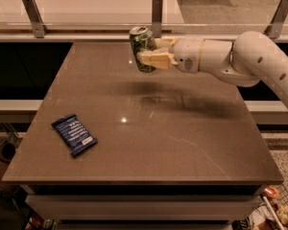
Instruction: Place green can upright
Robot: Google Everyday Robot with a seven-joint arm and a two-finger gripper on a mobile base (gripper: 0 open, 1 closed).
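The green can [141,48] is held in the air above the far middle of the brown table [182,143]. It stands nearly upright, tilted slightly, with its silver top facing up. My gripper [151,51] reaches in from the right on a white arm and is shut on the can's side. The can's shadow falls on the table below it.
A dark blue snack packet [74,134] lies flat near the table's front left. A glass rail with metal posts [156,11] runs along the far edge. Some items lie in a wire basket at the lower right [273,210].
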